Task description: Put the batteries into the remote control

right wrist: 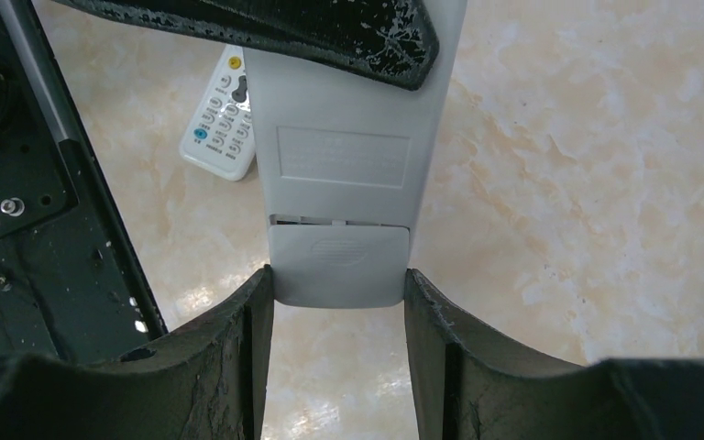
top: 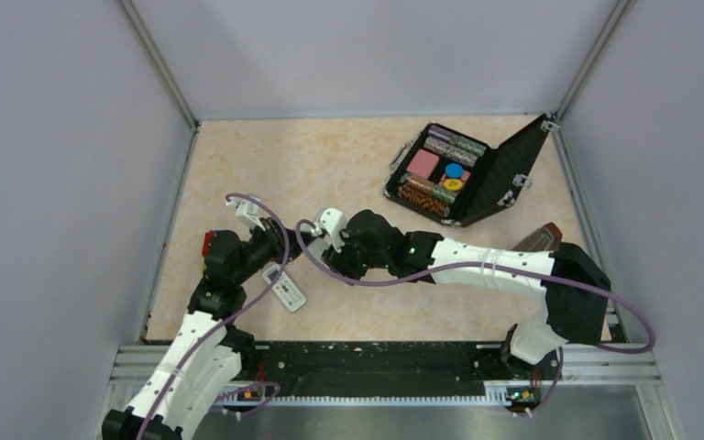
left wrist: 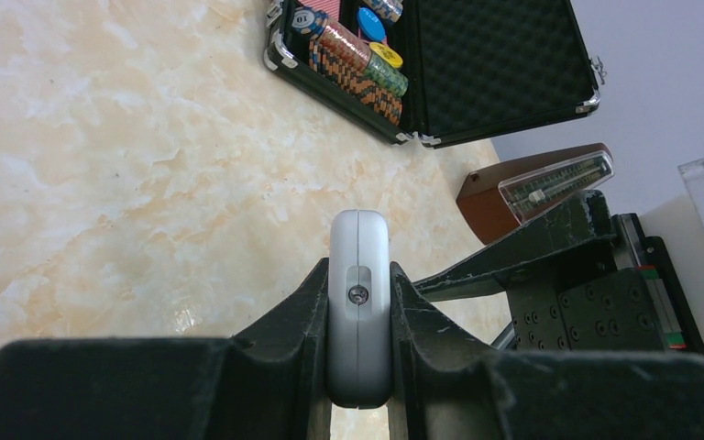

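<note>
The right claw (right wrist: 339, 273) pinches the battery-cover end of the remote control (right wrist: 344, 156), white back showing, held above the desk (right wrist: 559, 183). The left claw (left wrist: 359, 268) clamps its other end. A second remote (right wrist: 218, 124) lies on the desk.

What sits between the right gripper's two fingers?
Seen in the right wrist view: the battery-cover end of the remote control, its plain back toward the camera. The left gripper clamps its other end.

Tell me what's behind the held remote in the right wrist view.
A second remote lies face-up on the table; the held remote hides its right part.
</note>
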Tool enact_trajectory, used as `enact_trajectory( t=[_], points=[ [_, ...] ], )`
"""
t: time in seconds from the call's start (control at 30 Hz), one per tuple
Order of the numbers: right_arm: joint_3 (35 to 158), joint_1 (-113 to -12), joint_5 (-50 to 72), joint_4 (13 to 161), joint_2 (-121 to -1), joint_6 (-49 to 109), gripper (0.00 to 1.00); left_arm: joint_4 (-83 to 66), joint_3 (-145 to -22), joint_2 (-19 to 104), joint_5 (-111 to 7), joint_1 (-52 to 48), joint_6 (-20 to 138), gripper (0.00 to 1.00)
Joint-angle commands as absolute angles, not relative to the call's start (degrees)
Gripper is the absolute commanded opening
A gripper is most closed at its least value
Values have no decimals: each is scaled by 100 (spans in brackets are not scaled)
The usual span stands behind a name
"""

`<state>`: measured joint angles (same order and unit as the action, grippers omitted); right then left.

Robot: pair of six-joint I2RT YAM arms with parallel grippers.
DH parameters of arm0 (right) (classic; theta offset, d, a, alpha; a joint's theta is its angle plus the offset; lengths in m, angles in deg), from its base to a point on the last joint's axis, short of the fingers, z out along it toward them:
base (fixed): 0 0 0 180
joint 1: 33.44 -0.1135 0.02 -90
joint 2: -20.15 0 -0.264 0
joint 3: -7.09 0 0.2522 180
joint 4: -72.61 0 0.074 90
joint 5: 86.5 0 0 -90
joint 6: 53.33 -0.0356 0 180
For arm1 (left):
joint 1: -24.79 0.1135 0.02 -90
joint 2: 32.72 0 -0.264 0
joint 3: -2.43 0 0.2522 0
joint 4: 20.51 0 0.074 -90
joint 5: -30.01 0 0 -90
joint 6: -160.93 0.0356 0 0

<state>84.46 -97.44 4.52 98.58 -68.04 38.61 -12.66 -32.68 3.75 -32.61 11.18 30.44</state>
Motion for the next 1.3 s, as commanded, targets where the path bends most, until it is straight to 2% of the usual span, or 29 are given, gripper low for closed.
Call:
enact_trajectory(
  t=[0.0,0.7,1.03,1.27],
  points=[
    [8779,-9801,368,9710,-6871,3948,38,-1421,-3471,240,-3103,1098,3097,0],
    [9306,-9811,30,10098,-7343,3724,39,-1321,-3600,344,-2821,1099,3055,0],
    [9707,-9807,-140,10285,-7505,3233,40,-1204,-3638,384,-2692,1099,2413,0],
    [10019,-9809,26,10611,-7561,3074,45,-1261,-3643,362,-2586,1099,1731,0]
  ],
)
